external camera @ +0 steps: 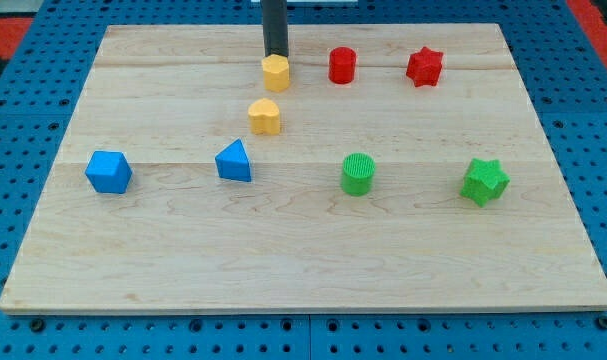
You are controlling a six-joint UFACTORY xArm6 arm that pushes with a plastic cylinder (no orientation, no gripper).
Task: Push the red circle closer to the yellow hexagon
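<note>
My tip [275, 54], no claw to spread, touches the yellow hexagon [275, 72] near the surface's [303, 250] top edge; the red circle [342, 65] lies just to the hexagon's right.

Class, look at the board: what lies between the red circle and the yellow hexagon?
Nothing: in the camera view, bare wood separates the red circle from the yellow hexagon.

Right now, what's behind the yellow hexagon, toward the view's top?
My tip stands directly behind the yellow hexagon, at its top edge and seemingly touching it. The rod hides the strip of board behind it. The red circle sits apart, to the view's right.
</note>
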